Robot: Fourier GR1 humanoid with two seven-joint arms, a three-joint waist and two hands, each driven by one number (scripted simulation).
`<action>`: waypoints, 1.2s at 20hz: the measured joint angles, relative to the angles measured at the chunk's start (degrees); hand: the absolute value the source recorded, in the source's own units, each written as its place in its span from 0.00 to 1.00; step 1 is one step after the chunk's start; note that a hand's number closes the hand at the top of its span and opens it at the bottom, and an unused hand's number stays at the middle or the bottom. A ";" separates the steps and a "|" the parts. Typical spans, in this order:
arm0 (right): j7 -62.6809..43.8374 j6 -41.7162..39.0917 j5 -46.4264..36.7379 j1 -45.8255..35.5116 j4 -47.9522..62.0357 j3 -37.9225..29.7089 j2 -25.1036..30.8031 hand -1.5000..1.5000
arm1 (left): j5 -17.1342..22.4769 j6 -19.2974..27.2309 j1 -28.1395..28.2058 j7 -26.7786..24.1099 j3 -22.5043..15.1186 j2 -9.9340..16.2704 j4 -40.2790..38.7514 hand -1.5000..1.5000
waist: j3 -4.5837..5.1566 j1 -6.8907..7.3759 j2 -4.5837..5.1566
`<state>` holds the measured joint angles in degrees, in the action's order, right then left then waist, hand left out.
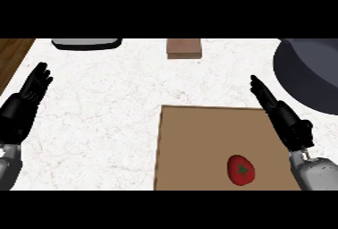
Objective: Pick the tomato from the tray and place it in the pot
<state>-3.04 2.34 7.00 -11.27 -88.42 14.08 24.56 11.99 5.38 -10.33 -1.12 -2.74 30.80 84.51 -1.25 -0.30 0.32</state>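
Right hand (285, 120) open, empty

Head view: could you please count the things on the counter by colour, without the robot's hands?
Red: 1, the tomato
Brown: 2, the tray and the small block
Dark grey: 1, the pot
Light grey: 1, the object at the far edge
Total: 5

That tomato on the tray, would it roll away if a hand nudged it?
Probably: the tomato is rounded and smooth, lying loose on the flat brown tray, so a nudge may roll it. Its glossy skin could slip between fingers.
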 measured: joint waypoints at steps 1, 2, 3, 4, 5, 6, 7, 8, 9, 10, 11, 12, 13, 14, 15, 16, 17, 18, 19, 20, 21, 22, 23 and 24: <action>0.58 -1.31 0.71 0.17 0.10 0.21 -0.30 0.00 | 0.17 -0.25 -0.11 0.09 0.22 -0.19 -0.21 0.50 | 0.26 0.06 -0.06; 0.54 -3.02 2.21 0.00 -0.36 0.82 -1.02 0.00 | 0.46 0.01 -0.47 0.87 0.07 -0.90 -0.16 0.50 | 0.46 0.12 -0.11; 0.80 -5.01 3.80 -0.18 -0.56 1.91 -2.09 0.00 | 0.70 0.50 -0.58 1.84 -0.50 -1.96 0.33 0.50 | 0.60 0.38 -0.14; 0.85 -7.18 5.65 -0.47 -1.06 3.18 -3.30 0.00 | 1.11 0.96 -0.76 2.88 -1.02 -3.10 0.72 0.50 | 0.71 0.62 -0.16; 0.98 -9.75 7.80 -0.44 -1.82 4.65 -4.49 0.00 | 1.62 1.48 -0.64 3.43 -1.45 -4.48 0.73 0.50 | 0.80 0.80 -0.16; 0.73 -12.19 10.00 -0.64 -2.83 6.37 -5.88 0.00 | 2.19 1.93 -0.51 4.09 -2.03 -5.95 0.96 0.50 | 0.87 1.09 -0.20; 1.57 -13.34 6.51 -2.99 -4.30 7.19 -3.30 1.00 | 2.60 1.82 -0.21 4.58 -2.47 -6.62 0.70 0.50 | 1.32 1.33 -1.05; 2.67 -13.30 2.53 -4.20 -5.36 7.73 -0.97 0.00 | 3.20 2.11 0.01 5.34 -2.74 -7.61 0.52 0.50 | 1.41 0.84 -1.30; 4.82 -11.74 0.31 -3.36 -6.22 7.08 -0.33 0.00 | 3.97 2.40 0.63 6.21 -2.86 -8.48 1.03 0.50 | 1.36 0.48 -1.27; 7.79 -10.52 -0.92 -2.01 -7.32 6.01 0.19 0.00 | 4.57 2.73 0.94 7.25 -2.93 -9.07 1.59 0.50 | 1.28 0.01 -1.23; 11.25 -9.78 -2.05 -0.51 -8.28 5.34 0.61 0.00 | 4.73 3.49 1.36 8.13 -3.40 -10.05 2.24 0.50 | 1.22 -0.26 -1.16; 14.71 -9.92 -2.60 1.31 -9.69 4.73 1.53 0.00 | 4.59 4.44 1.24 9.11 -3.87 -10.88 2.81 0.50 | 1.18 -0.61 -1.09; 18.39 -10.26 -2.90 3.56 -11.08 3.85 2.75 0.00 | 4.75 4.97 1.57 9.73 -3.99 -11.42 3.43 0.50 | 1.16 -0.87 -1.06; 21.15 -10.48 -3.30 5.57 -13.31 3.28 3.84 0.00 | 4.54 5.55 2.00 10.40 -4.52 -11.93 4.31 0.50 | 1.14 -1.09 -1.06; 24.18 -11.34 -3.21 7.32 -14.43 1.83 5.53 0.00 | 3.91 6.59 2.35 10.80 -5.28 -12.79 5.10 0.50 | 1.14 -1.15 -1.01; 26.59 -12.60 -3.06 8.95 -15.50 0.40 7.42 0.00 | 3.61 7.04 2.05 11.19 -5.43 -13.22 5.13 0.50 | 1.15 -1.15 -0.91; 28.01 -13.44 -3.40 10.54 -16.88 -1.06 9.55 0.00 | 3.34 7.60 2.32 11.83 -5.75 -13.54 6.05 0.50 | 1.16 -1.16 -0.89; 28.40 -14.04 -3.74 11.82 -18.56 -2.59 11.66 0.00 | 2.89 8.31 2.63 12.30 -6.32 -14.12 6.76 0.50 | 1.17 -1.23 -0.89; 28.57 -14.62 -4.46 12.96 -19.94 -4.04 13.88 0.00 | 2.75 8.56 2.91 12.60 -6.37 -14.18 7.33 0.50 | 1.20 -1.29 -0.90; 28.80 -15.29 -5.01 13.97 -21.00 -5.71 16.06 0.00 | 2.86 8.34 3.24 12.85 -6.17 -13.91 7.57 0.50 | 1.21 -1.31 -0.88; 29.08 -16.10 -5.37 14.98 -21.85 -7.49 18.18 0.00 | 2.70 8.69 3.19 13.55 -6.26 -13.96 8.20 0.50 | 1.22 -1.32 -0.86; 28.34 -16.96 -5.47 15.66 -23.32 -8.90 20.01 0.00 | 2.67 8.89 3.16 14.40 -6.41 -13.99 9.23 0.50 | 1.23 -1.23 -0.84; 27.36 -18.12 -5.18 15.92 -24.45 -10.54 22.02 0.00 | 2.63 8.78 3.61 14.31 -6.74 -14.33 9.40 0.50 | 1.25 -1.16 -0.81; 26.28 -19.24 -4.93 16.20 -25.72 -12.11 23.90 0.00 | 2.76 8.68 3.56 14.56 -6.60 -14.34 9.63 0.50 | 1.27 -1.11 -0.78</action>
<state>23.23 -16.90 2.06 4.93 -114.15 1.97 48.46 14.75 14.06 -6.77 13.44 -9.34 16.46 94.13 0.02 -1.41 -0.45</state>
